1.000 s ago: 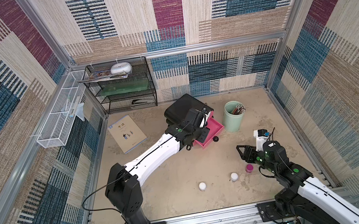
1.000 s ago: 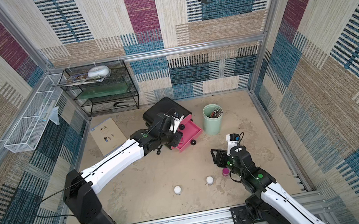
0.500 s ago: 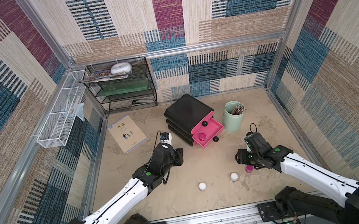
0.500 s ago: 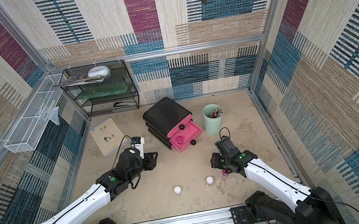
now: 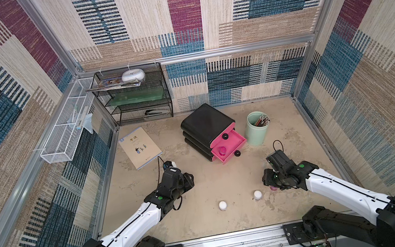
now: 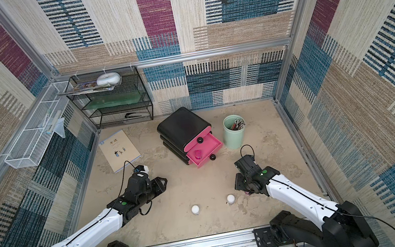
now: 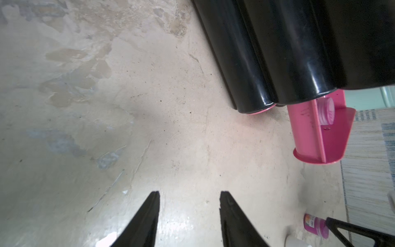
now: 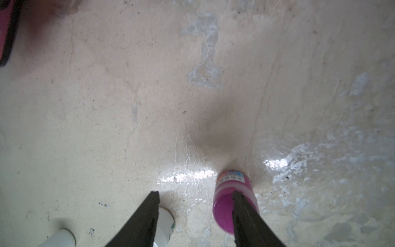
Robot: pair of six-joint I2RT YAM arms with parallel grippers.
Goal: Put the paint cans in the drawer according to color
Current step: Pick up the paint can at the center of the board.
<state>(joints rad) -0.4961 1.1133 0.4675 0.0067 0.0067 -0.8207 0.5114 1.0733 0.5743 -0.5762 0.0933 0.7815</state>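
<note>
The black drawer [image 5: 205,124] has its middle pink tray [image 5: 235,141] pulled out, and one magenta paint can [image 5: 222,150] stands in it, also seen in the left wrist view [image 7: 326,111]. Two white paint cans [image 5: 222,205] [image 5: 257,194] stand on the floor near the front. A second magenta paint can [image 8: 232,188] stands under my right gripper [image 8: 195,194], which is open; one finger [image 8: 241,211] overlaps its lid and the can is not between the jaws. My left gripper [image 7: 189,194] is open and empty, low over bare floor left of the drawer [image 7: 277,53]. No green cans show.
A mint pencil cup [image 5: 255,128] stands right of the drawer. A booklet [image 5: 140,147] lies at the left. A black wire rack [image 5: 139,95] stands at the back left, and a white wire basket [image 5: 66,138] hangs on the left wall.
My left gripper has drawn back from the open drawer to the floor at the front left. My right gripper has swung and come down over the magenta can on the floor.
</note>
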